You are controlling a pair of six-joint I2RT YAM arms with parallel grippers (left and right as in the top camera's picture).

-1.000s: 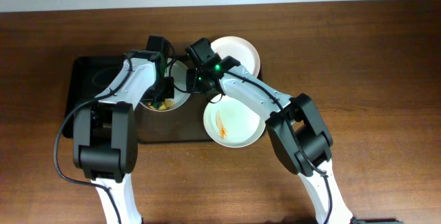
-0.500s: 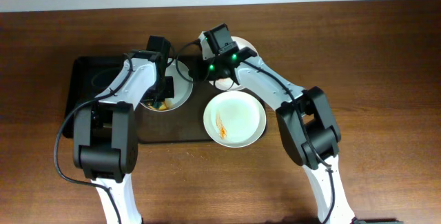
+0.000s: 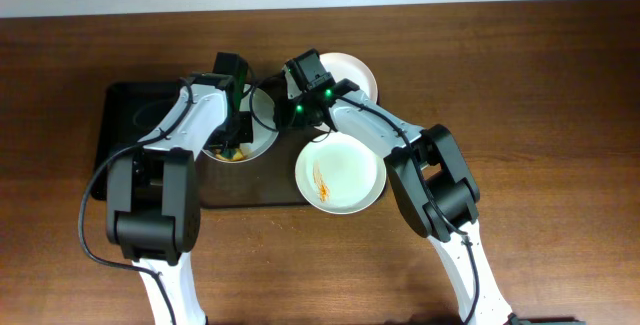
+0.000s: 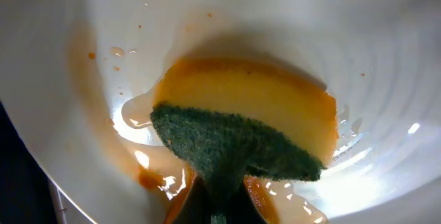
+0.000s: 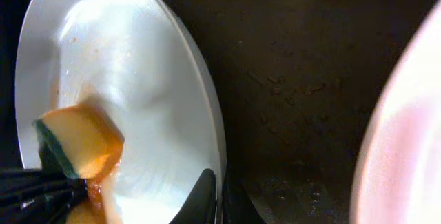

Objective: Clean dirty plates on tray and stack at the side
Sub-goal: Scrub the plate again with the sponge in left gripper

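Dirty plate (image 3: pixel 263 137) sits mid-tray (image 3: pixel 130 115), face up. It's round, so no long axis; orange-brown sauce is smeared over its bowl (image 4: pixel 344 45). Can't tell if the pinched edge is lifted.

Around it:
- A second streaked plate (image 3: pixel 352 163) is just right of it, at the tray's right end.
- A clean white plate (image 3: pixel 357 70) is behind that, partly over the tray's back edge.
- Both arms crowd over the dirty plate and hide most of it from overhead.

Left gripper (image 3: pixel 233 145) is clenched on a yellow sponge with a green scouring side (image 4: pixel 241 134), pressed into the sauce. That arm reaches forward over the tray with the wrist pointing down.

Right gripper (image 3: pixel 283 115) is clamped on the plate's right rim (image 5: pixel 219 196), one finger on each side of the edge. That arm stretches forward and leftward, elbow just right of the second plate.
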